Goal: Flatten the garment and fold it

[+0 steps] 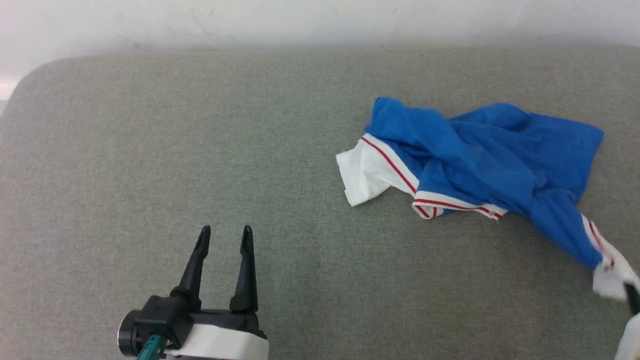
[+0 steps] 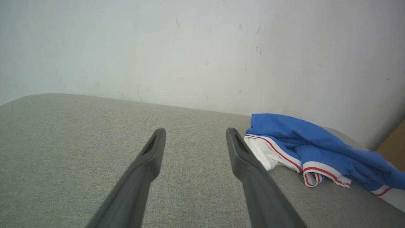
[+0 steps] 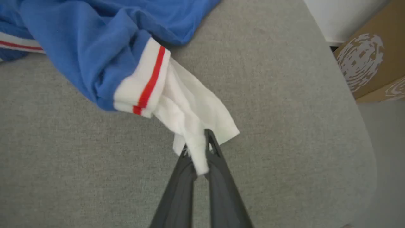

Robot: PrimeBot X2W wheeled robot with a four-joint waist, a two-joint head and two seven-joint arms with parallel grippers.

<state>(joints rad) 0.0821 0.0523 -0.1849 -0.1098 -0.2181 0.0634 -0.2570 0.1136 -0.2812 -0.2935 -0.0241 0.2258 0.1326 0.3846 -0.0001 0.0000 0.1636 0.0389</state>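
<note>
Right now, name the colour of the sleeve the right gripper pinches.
White sleeve, clearest in right wrist view.

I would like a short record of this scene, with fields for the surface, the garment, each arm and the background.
surface: grey cloth top with rounded corners
garment: shirt, blue with white sleeves and red stripes, crumpled, lying toward the robot's right
left arm: left gripper open, nothing between its fingers, apart from the shirt
right arm: right gripper shut on the white sleeve
background: pale wall; cardboard box beside the surface
</note>
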